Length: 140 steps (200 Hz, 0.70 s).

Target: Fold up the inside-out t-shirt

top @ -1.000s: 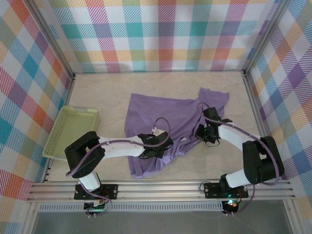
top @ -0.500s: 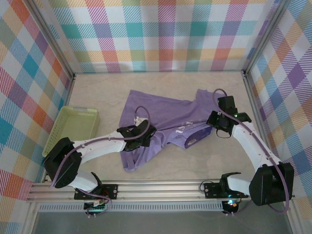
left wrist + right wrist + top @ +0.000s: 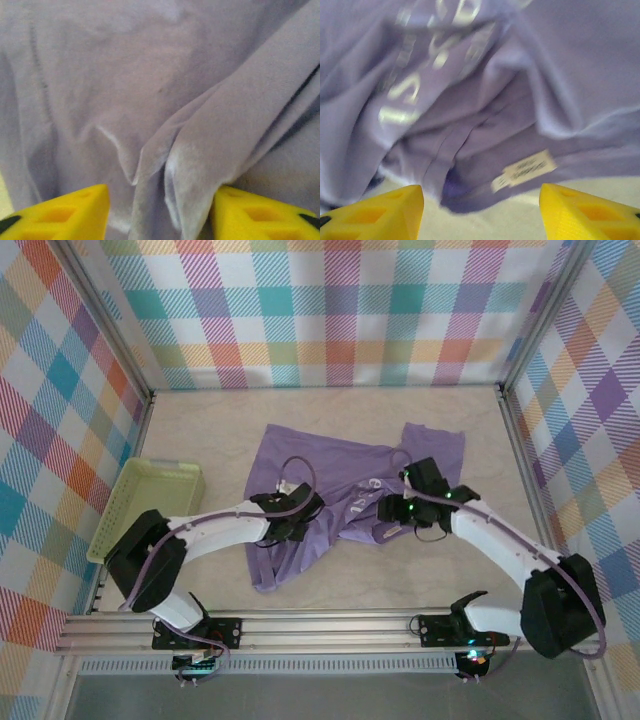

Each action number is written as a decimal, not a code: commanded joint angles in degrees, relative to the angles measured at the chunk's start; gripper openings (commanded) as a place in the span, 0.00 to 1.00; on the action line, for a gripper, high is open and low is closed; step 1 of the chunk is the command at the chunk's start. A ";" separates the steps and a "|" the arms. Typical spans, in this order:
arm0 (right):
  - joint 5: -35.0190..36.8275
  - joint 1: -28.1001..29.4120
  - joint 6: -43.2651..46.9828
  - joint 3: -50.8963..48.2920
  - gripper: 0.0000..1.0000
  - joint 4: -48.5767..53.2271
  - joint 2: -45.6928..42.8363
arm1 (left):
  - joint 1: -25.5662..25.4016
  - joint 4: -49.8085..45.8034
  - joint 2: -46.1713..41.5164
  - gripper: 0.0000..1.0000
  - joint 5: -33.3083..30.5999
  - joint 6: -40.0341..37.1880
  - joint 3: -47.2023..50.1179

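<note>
The inside-out t-shirt [image 3: 330,465] lies rumpled at the middle of the table, lavender, with pale mirrored lettering [image 3: 365,498] showing through. My left gripper [image 3: 298,512] sits low over its left part. In the left wrist view the gripper [image 3: 160,220] is open, and a raised fold of the t-shirt [image 3: 150,75] runs between the yellow fingertips [image 3: 65,215]. My right gripper [image 3: 392,512] hovers over the shirt's near right edge. In the right wrist view the gripper [image 3: 480,215] is open over bare table, and the t-shirt [image 3: 545,75] and its white label [image 3: 525,170] lie just beyond.
A pale green basket [image 3: 150,510] stands at the table's left edge. Metal rails [image 3: 330,628] run along the front, and plaid walls close the other sides. Bare tabletop [image 3: 450,430] surrounds the shirt.
Both grippers have opened and let go of the fabric. The right gripper rose and moved slightly left, staying over the shirt's right part. The left gripper moved left and rose a little.
</note>
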State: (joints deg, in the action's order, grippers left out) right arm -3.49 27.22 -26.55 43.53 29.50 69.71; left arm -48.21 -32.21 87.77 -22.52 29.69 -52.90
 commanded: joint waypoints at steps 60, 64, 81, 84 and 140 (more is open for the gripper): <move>-2.70 8.88 -2.46 -1.30 0.59 -9.47 8.39 | -10.84 2.81 -9.22 0.82 3.39 -4.05 6.93; -2.45 8.99 -2.46 -0.84 0.58 -9.39 9.43 | -11.00 3.19 -9.10 0.81 3.88 -4.24 7.33; -1.74 9.08 -2.46 0.27 0.50 -9.21 12.21 | -11.14 3.81 -8.52 0.75 4.45 -4.45 8.51; -1.54 9.08 -2.46 0.46 0.48 -9.05 12.61 | -11.24 3.80 -8.49 0.73 4.17 -4.35 8.67; 21.51 7.32 -5.38 4.45 0.00 7.06 7.43 | -6.40 -0.10 -9.25 0.15 -2.36 -0.26 10.58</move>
State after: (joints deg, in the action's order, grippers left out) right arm 3.09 36.10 -29.91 45.21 26.28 82.11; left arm -57.80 -29.98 79.18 -21.28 26.89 -43.18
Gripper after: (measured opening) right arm 0.070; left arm 0.238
